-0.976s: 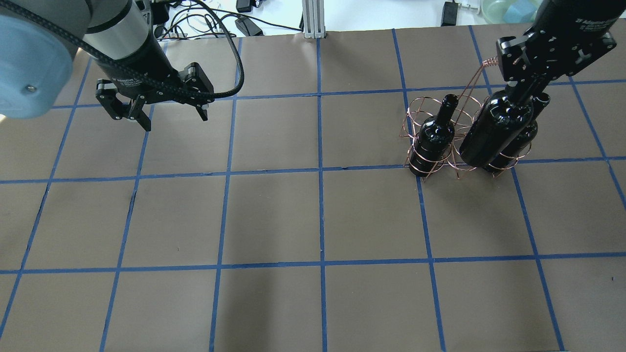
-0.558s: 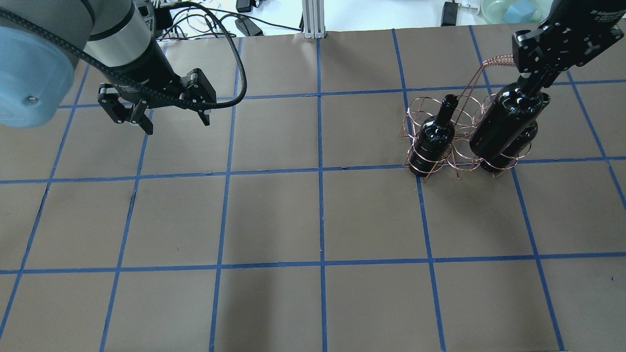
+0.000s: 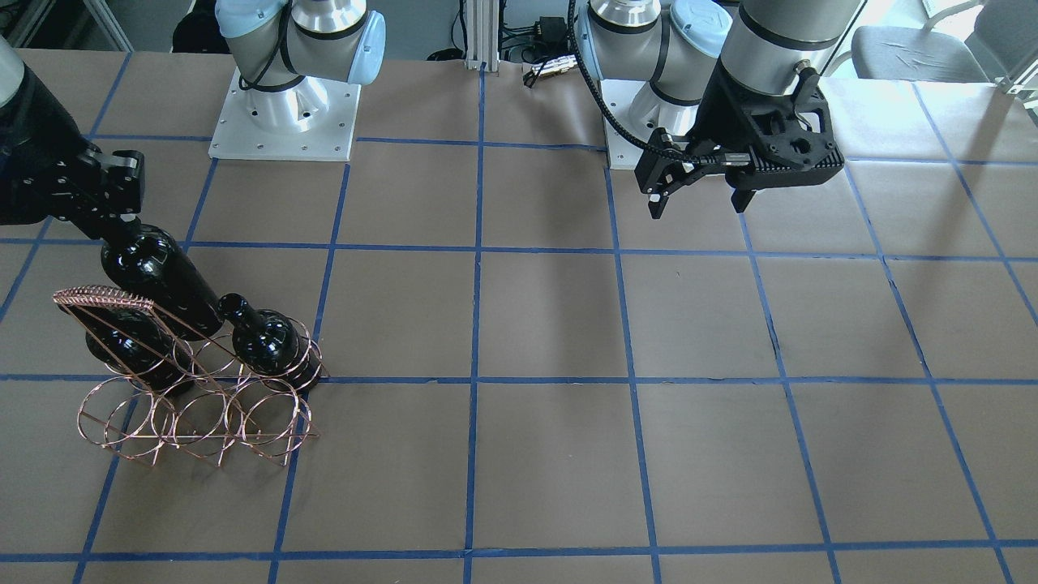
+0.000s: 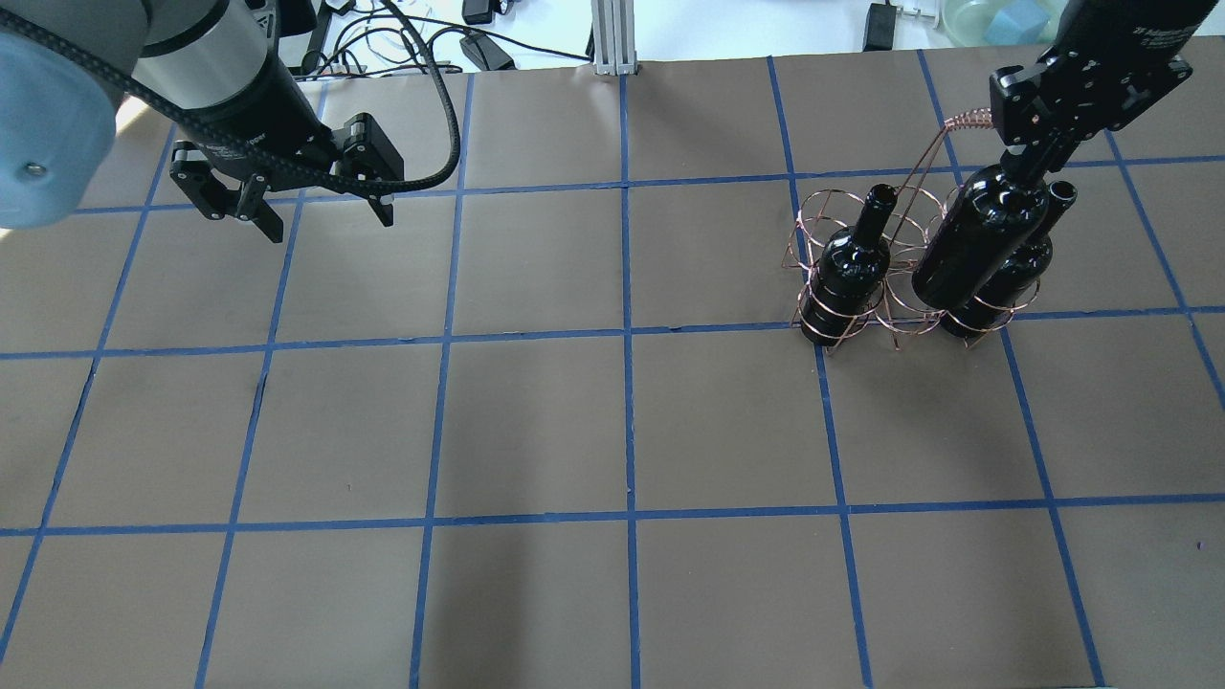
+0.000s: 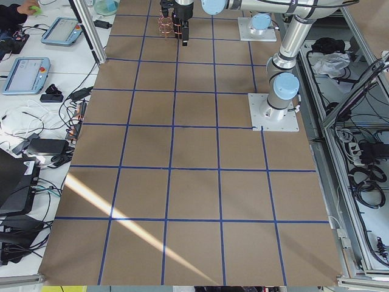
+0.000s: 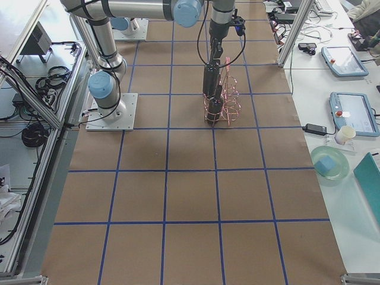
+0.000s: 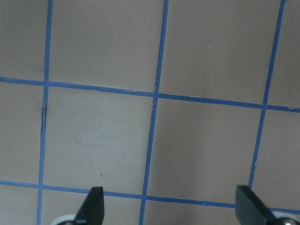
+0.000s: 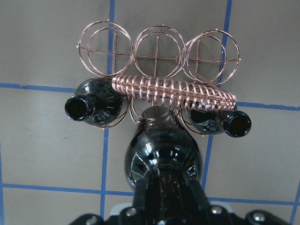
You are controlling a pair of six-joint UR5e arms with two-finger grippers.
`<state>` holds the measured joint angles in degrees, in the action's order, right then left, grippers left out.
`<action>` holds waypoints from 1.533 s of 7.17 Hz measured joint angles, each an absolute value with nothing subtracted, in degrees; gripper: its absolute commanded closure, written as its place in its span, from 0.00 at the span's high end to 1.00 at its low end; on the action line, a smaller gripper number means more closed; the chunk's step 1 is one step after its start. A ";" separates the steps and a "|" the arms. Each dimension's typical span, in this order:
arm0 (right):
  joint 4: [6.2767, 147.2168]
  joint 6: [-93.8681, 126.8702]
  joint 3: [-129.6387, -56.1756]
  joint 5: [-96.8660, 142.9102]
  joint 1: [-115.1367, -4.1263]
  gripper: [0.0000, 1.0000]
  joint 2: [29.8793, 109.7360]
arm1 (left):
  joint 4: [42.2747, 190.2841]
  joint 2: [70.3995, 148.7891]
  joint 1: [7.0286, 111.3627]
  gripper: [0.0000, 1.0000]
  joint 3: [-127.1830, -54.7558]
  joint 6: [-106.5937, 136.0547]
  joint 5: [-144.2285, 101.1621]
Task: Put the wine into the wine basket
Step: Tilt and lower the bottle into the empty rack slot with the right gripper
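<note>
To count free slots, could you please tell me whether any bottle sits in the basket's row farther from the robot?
No, in the basket all three rings of that row are empty.

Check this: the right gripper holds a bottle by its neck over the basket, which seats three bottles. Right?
Not three: the right wrist view shows the basket seating two, first bottle and second bottle. The right gripper holds the third bottle.
</note>
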<state>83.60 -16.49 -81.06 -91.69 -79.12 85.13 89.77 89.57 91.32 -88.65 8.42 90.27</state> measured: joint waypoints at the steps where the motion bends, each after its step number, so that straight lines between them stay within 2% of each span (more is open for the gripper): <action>1: 84.09 -16.51 -81.20 -91.73 -79.16 0.00 84.93 | 89.73 89.57 91.27 1.00 -88.66 8.40 90.28; 11: 87.25 -15.83 -82.20 -90.43 -79.63 0.00 82.86 | 89.38 89.15 91.06 1.00 -88.68 7.69 89.52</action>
